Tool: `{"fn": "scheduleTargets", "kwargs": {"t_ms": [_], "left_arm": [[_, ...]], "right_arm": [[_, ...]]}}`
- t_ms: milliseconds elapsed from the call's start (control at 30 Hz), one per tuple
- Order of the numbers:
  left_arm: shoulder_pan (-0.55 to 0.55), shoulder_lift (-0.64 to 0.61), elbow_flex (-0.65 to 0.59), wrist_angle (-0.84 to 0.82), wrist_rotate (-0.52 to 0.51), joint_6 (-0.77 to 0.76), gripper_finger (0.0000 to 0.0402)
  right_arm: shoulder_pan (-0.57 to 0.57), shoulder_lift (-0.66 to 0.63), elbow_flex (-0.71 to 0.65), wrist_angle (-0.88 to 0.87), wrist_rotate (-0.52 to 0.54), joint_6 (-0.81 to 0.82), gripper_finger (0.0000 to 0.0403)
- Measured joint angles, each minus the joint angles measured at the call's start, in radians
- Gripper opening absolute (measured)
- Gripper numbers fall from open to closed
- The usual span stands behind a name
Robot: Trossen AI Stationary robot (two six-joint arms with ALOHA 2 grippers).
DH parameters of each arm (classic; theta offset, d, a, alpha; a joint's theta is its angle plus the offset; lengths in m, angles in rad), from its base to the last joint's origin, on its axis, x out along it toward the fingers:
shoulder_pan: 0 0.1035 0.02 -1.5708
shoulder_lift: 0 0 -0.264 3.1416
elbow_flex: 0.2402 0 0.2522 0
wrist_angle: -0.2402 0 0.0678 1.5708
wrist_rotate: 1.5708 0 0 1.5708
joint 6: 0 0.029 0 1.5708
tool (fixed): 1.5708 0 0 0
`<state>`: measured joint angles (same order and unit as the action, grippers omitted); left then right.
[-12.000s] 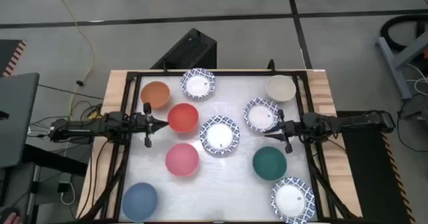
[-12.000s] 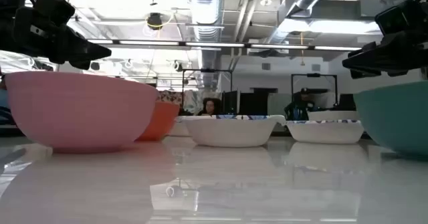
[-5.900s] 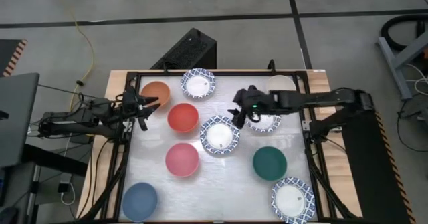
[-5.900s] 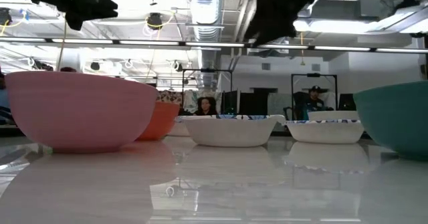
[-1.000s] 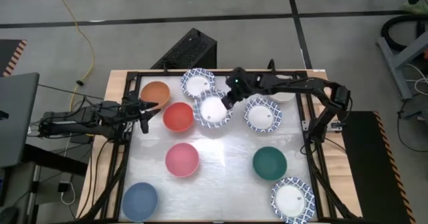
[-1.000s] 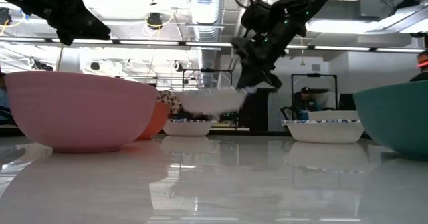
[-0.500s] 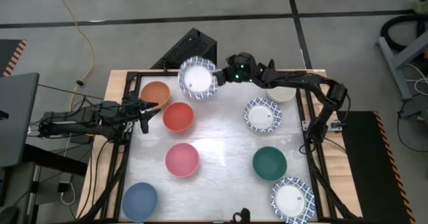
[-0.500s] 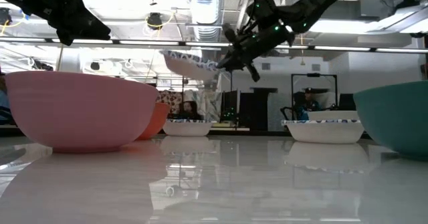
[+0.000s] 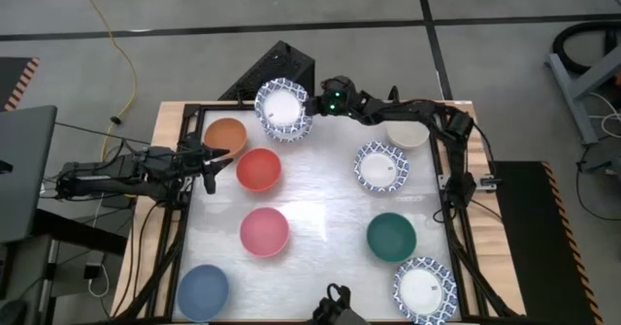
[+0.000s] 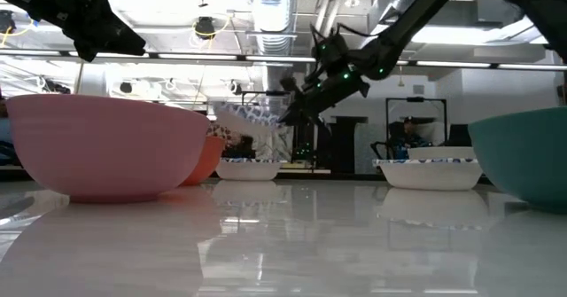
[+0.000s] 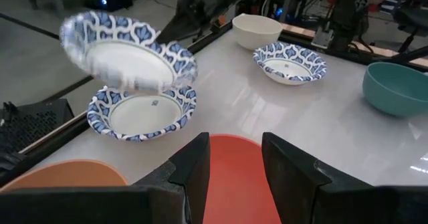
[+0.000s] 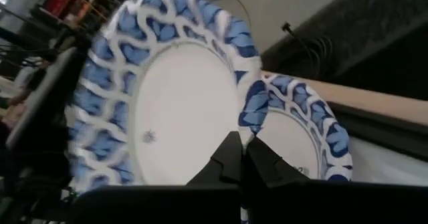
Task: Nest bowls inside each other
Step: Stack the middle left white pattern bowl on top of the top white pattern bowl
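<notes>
Low view, right tool [image 10: 285, 118] pinching patterned bowl [image 10: 244, 118], seemingly tilted

Two slim black jointed arms [image 9: 417, 112] (one shows a small green light [image 9: 335, 99]), with black cables trailing.

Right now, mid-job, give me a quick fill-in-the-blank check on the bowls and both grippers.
1. The right gripper pinches a blue-patterned bowl by its ____.
2. That bowl hangs tilted above another ____ bowl.
3. The left gripper hovers beside the ____ bowl, holding nothing.
4. The cream bowl sits at the table's ____ edge.

Missing: rim; blue-patterned; red; far
</notes>
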<state>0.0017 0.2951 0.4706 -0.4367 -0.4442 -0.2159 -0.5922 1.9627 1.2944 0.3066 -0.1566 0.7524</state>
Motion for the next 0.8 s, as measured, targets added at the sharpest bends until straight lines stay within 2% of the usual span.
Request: {"fn": "scheduleTargets", "kwargs": {"t_ms": [367,800], "left_arm": [[0.000,0.000,0.000,0.000,0.000,-0.008,0.0126],[0.000,0.000,0.000,0.000,0.000,-0.009,0.0126]], "right_arm": [[-0.007,0.041,0.038,-0.142,0.029,-0.024,0.0011],[-0.013,0.041,0.038,-0.158,0.044,-0.027,0.0011]]}}
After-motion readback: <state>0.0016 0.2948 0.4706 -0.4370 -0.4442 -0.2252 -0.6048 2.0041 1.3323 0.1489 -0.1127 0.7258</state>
